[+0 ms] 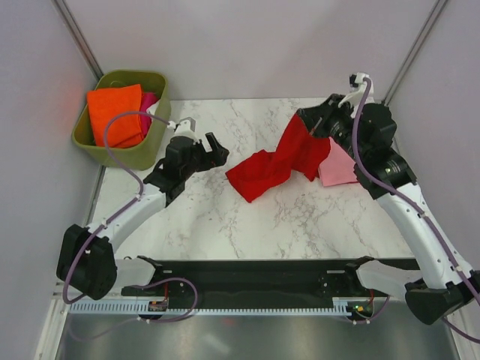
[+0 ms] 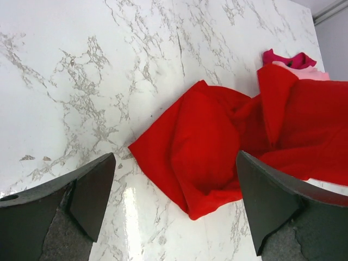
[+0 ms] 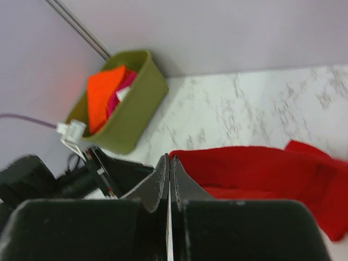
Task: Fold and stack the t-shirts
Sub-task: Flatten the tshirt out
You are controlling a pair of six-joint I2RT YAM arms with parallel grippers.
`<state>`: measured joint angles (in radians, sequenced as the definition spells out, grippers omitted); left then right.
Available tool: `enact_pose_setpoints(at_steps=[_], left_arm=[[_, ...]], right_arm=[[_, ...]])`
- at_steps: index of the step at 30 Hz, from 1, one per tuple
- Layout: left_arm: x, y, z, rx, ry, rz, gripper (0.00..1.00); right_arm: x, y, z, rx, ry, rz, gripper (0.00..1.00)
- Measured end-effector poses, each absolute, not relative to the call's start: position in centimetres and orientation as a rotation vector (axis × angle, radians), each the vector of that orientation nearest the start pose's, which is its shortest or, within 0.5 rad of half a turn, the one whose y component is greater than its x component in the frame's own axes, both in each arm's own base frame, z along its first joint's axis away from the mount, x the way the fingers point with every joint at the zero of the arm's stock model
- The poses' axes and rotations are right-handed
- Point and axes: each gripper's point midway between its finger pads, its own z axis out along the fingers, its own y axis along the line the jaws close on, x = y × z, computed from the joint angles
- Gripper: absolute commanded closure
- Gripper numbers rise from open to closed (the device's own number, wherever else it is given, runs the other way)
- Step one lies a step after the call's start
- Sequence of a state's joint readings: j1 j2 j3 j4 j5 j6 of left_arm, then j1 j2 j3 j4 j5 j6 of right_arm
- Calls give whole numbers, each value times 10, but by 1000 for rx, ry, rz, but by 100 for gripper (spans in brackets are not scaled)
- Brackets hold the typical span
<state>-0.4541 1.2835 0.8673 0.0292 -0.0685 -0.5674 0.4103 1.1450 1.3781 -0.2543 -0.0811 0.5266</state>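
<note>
The red shirt (image 1: 271,169) lay in a crumpled heap near the middle of the table (image 1: 225,217). It had soft folds, and one square end pointed left. Its right end was lifted up off the table. Just to the right lay the pink shirt (image 1: 339,166), touching the red one, which covered its left edge. The left wrist view showed a dark pink edge on it.

In the far left corner stood a green tub (image 1: 154,146). It held an orange cloth (image 1: 114,112) and a bit of dark pink cloth. The tub was well apart from both shirts.

The left tool (image 1: 217,148) hung over the table between the tub and the red shirt. Its fingers were spread wide and held nothing. The right tool (image 1: 309,124) was at the raised end of the red shirt. Its fingers (image 3: 157,182) were pressed tight together, pinching that end of the shirt.
</note>
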Motion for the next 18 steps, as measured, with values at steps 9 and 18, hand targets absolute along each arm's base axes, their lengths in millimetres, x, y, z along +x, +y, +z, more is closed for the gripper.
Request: enact_pose_setpoints(at_steps=[9, 18], left_arm=[[374, -214, 155, -103, 2153, -598, 2], [404, -294, 112, 45, 2331, -591, 6]], right_arm=[[272, 125, 308, 223, 1858, 608, 100], [220, 77, 276, 441, 1747, 588, 100]])
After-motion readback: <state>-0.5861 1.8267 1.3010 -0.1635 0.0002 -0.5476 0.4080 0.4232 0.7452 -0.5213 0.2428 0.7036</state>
